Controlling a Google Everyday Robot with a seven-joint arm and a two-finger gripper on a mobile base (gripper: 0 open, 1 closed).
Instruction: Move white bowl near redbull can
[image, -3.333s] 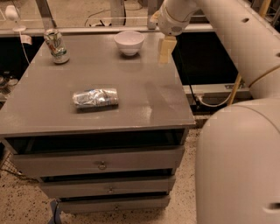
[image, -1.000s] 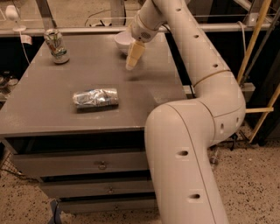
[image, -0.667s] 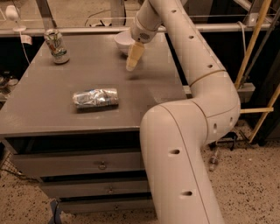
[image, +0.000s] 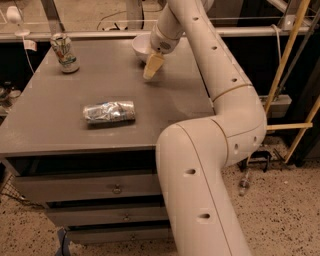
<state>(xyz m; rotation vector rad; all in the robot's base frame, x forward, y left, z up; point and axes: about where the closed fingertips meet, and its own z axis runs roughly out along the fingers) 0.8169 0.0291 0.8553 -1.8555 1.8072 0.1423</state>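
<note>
Gripper: your gripper (image: 152, 66) hung low over the far part of the table (image: 170, 100), its tan tip pointing down and a little left, just in front of the white bowl (image: 140, 46).
Gripper state: you could not tell from this view whether it was spread or pressed together; nothing was visibly held in it.
White bowl: it stood upright near the table's far edge, partly covered by your wrist, with only its left side and rim showing. Whether the gripper touched it could not be told.
Redbull can: the crinkled silver and blue redbull can (image: 109, 111) lay on its side near the front of the table, long axis running left to right, well apart from the bowl.
Other can: an upright can with white, green and red print (image: 65, 52) stood at the far left corner, apart from both bowl and redbull can.
Arm: your white arm (image: 220, 85) rose from the lower middle of the view, bent at the right of the table, and reached back over its far right part to the bowl.
Table: grey top, with drawers (image: 90, 187) beneath its front edge.
Floor: speckled floor (image: 285, 210) showed at the right.
</note>
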